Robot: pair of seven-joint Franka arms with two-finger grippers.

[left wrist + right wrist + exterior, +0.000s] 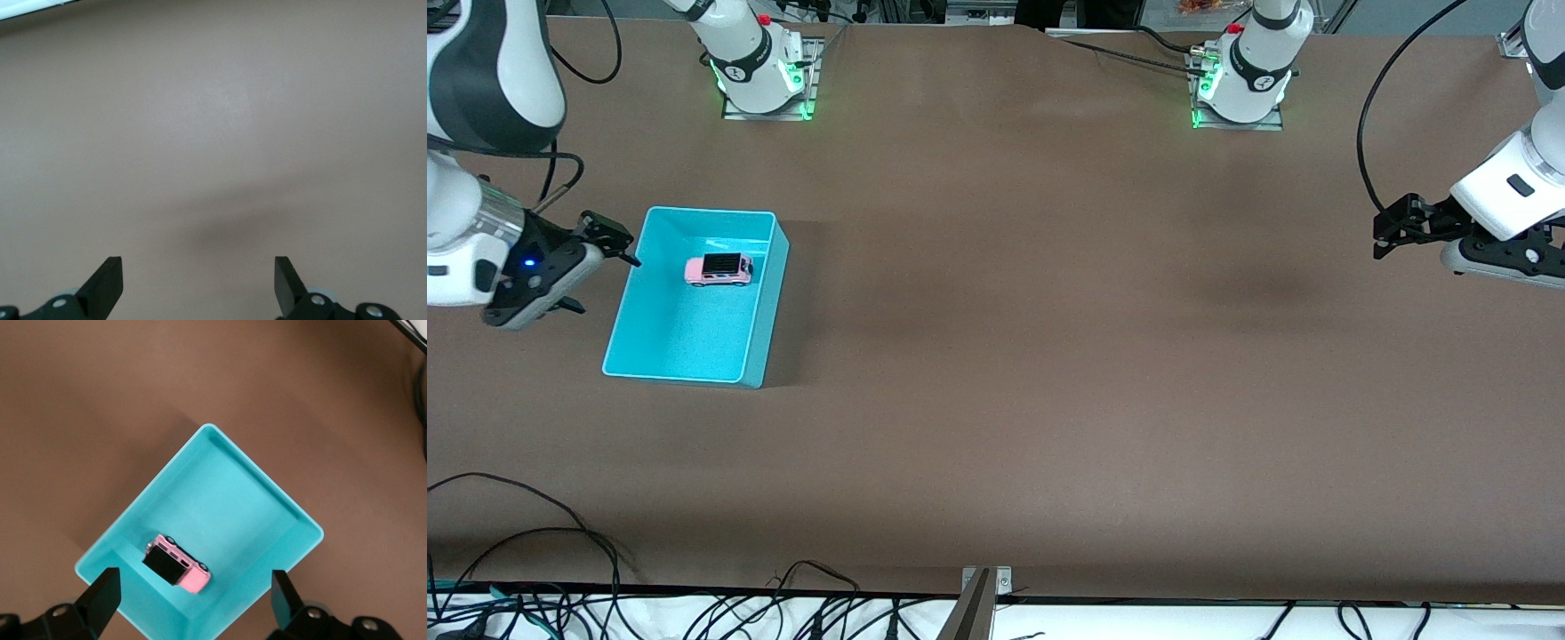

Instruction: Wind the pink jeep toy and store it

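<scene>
The pink jeep toy point(719, 268) point(177, 564), with its black roof up, rests on its wheels inside the cyan bin point(765, 311) point(267, 487), in the half of the bin farther from the front camera. My right gripper point(600, 267) point(193, 593) hangs open and empty just outside the bin's wall at the right arm's end of the table. At the left arm's end, my left gripper point(1387, 236) point(198, 280) is open over bare brown table, holding nothing.
The brown table point(1049, 356) stretches wide between the bin and the left arm. Both arm bases point(765, 80) point(1245, 89) stand along the table's back edge. Cables point(560, 569) trail along the front edge.
</scene>
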